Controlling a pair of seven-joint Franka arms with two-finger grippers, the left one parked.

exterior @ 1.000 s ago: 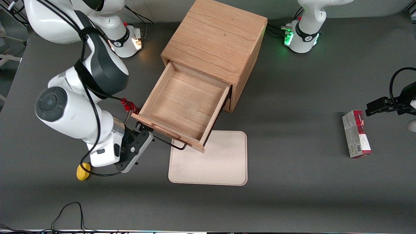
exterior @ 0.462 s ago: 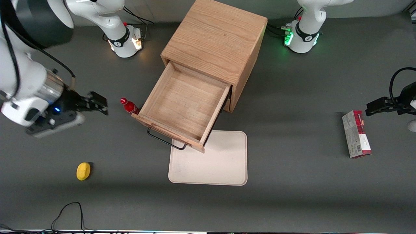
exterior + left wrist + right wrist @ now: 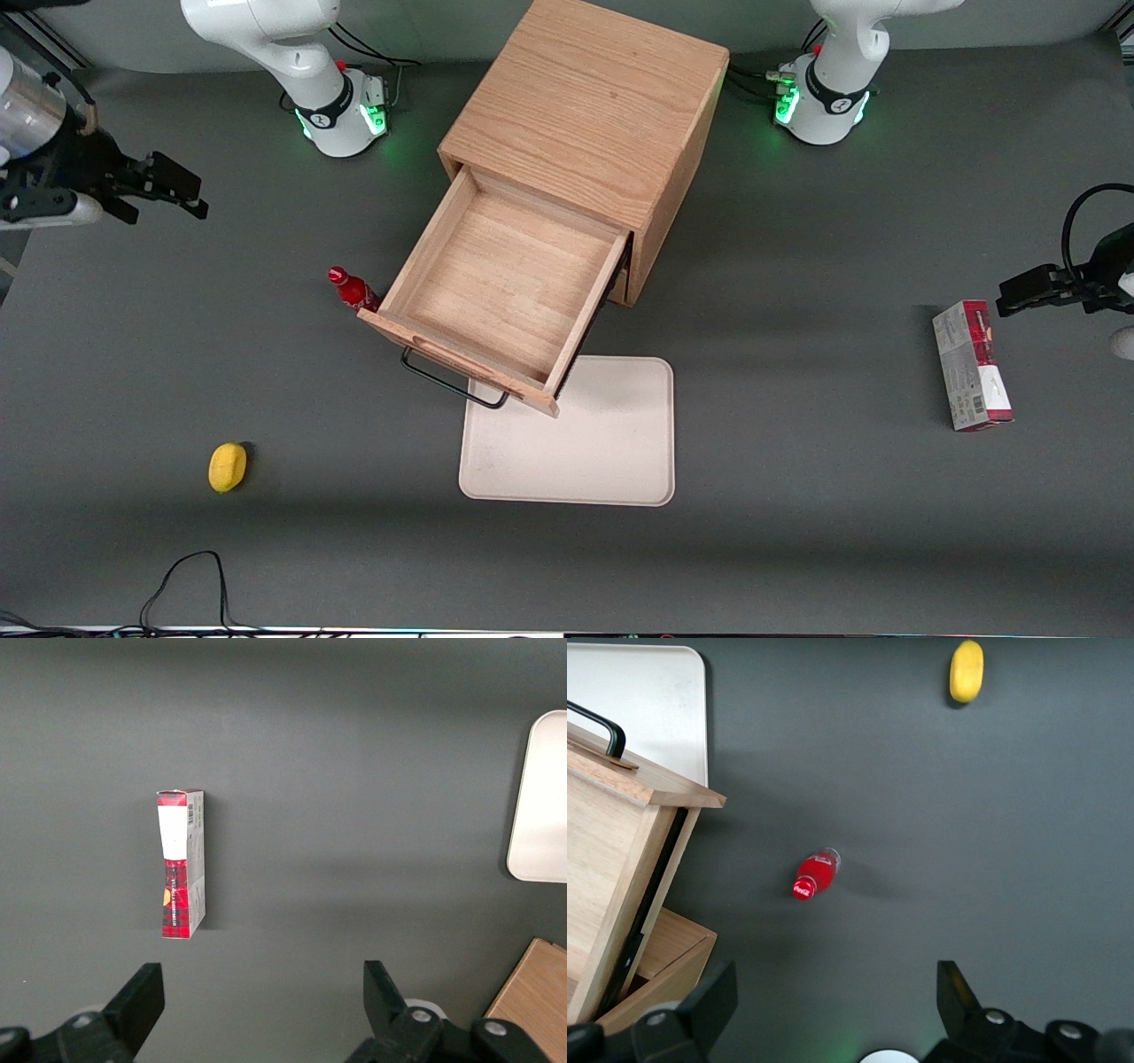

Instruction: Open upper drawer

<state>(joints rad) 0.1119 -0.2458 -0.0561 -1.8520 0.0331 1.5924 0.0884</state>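
Nearby, red bottle point(image 3: 353, 289) beside upper drawer point(image 3: 500, 288), pincer point(image 3: 168, 186) apart

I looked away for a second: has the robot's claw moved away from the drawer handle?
Yes. The gripper has left the black handle of the upper drawer, going up and farther from the front camera, toward the working arm's end of the table. Its fingers are open.
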